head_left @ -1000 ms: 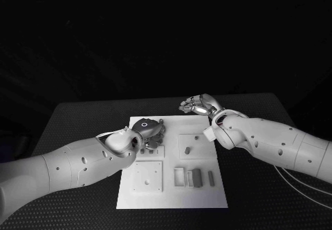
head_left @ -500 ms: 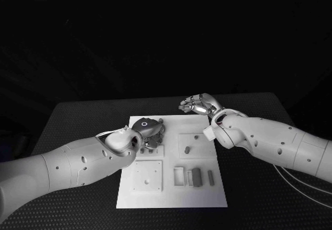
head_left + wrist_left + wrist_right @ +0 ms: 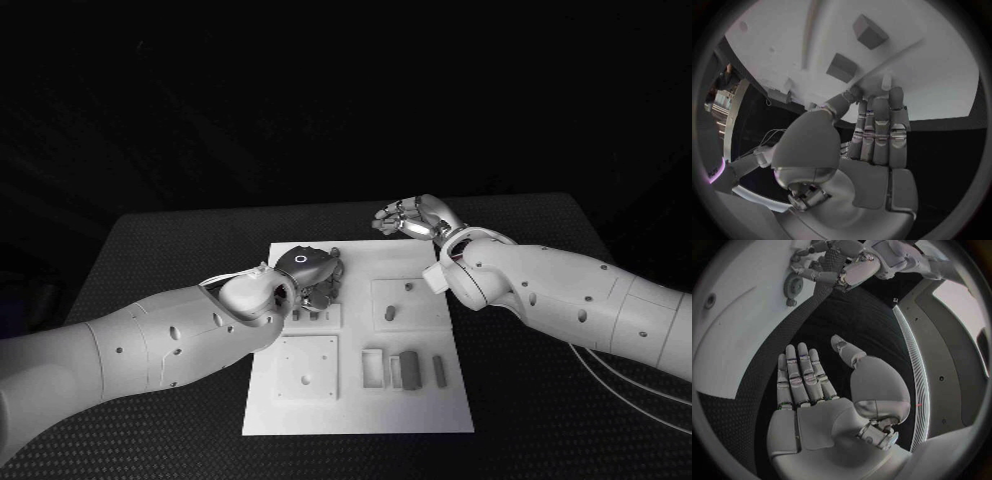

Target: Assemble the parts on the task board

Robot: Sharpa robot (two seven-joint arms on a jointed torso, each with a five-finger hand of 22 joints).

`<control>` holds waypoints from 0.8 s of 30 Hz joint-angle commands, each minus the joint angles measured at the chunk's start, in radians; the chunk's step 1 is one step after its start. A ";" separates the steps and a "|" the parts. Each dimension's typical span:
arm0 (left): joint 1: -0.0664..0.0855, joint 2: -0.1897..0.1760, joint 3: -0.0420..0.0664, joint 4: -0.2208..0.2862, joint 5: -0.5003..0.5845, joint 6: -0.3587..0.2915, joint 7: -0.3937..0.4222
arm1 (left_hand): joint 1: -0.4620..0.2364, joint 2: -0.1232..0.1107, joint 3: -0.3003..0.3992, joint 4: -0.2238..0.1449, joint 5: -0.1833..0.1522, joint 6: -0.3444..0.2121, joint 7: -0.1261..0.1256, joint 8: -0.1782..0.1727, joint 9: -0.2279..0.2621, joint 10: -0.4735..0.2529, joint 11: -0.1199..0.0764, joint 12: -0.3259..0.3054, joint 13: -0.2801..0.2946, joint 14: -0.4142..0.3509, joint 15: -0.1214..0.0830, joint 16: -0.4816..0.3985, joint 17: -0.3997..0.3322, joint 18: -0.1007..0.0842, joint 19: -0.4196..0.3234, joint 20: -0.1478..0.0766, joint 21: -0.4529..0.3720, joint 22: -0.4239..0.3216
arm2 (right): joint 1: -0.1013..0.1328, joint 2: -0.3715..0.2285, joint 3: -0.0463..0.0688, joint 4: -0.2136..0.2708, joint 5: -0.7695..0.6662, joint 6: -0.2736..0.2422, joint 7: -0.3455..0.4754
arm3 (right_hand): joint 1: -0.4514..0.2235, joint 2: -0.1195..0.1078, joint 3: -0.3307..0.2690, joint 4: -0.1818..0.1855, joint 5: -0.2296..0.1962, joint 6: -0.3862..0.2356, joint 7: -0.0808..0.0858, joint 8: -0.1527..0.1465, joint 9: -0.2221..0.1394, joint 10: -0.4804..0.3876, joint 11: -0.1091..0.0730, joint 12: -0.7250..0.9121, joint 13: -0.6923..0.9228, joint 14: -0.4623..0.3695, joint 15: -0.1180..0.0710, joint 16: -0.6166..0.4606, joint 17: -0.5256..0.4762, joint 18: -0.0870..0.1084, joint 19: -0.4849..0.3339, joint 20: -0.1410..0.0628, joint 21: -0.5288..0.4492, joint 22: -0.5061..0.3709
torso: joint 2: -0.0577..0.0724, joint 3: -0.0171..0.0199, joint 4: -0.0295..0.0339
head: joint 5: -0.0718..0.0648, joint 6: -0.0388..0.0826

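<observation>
The left hand [image 3: 870, 127] touches the task board [image 3: 942, 75] with bent fingers, holding nothing; a grey part [image 3: 842, 67] stands just beyond its fingertips. The right hand [image 3: 826, 390], open and empty, is farther away.

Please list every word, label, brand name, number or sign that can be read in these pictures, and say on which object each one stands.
There is no readable text in any view.
The task board carries no print; only its recesses and grey parts show on it.
The left hand bears a small white ring mark on its back, a sign and not a letter or number.
The right hand and both white arms show no labels.
</observation>
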 commanded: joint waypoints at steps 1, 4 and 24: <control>-0.012 0.008 -0.008 0.011 0.029 0.053 0.038 | -0.009 -0.011 -0.006 0.001 -0.001 -0.005 0.003 -0.006 -0.002 0.009 0.002 0.003 0.002 0.002 -0.006 0.007 0.002 0.049 0.014 -0.008 0.005 0.002 | 0.000 0.001 0.000 0.002 -0.001 0.008 0.012 | 0.007 0.004 -0.007 0.001 -0.004 -0.002 0.008 0.004 -0.002 0.008 -0.002 -0.005 -0.002 0.004 0.000 -0.006 -0.002 -0.012 0.009 0.001 -0.005 0.001 | 0.000 0.0010 -0.0002 | 0.000 0.000; -0.012 0.009 -0.008 0.010 0.033 0.052 0.037 | -0.011 -0.010 -0.007 0.003 -0.001 -0.005 0.004 -0.006 -0.002 0.009 0.002 0.002 0.002 0.002 -0.006 0.007 0.002 0.049 0.014 -0.008 0.005 0.003 | 0.000 0.002 0.000 0.001 -0.001 0.007 0.013 | 0.007 0.004 -0.007 0.001 -0.004 -0.002 0.008 0.004 -0.002 0.009 -0.002 -0.006 -0.003 0.004 0.000 -0.007 -0.002 -0.012 0.009 0.001 -0.006 0.001 | 0.000 0.0012 -0.0002 | 0.000 0.002; -0.012 0.016 -0.008 0.012 0.054 0.051 0.049 | -0.025 -0.006 -0.008 0.016 -0.001 -0.010 0.008 -0.010 -0.006 0.000 0.004 -0.007 0.004 0.002 -0.004 0.008 0.006 0.050 0.016 -0.008 0.002 0.011 | 0.000 0.005 0.000 -0.003 -0.001 0.008 0.019 | 0.008 0.002 -0.009 0.000 -0.004 -0.003 0.008 0.004 -0.005 0.011 -0.002 -0.010 -0.007 0.004 0.001 -0.011 -0.004 -0.011 0.008 0.002 -0.009 0.002 | 0.000 0.0013 0.0004 | -0.001 0.000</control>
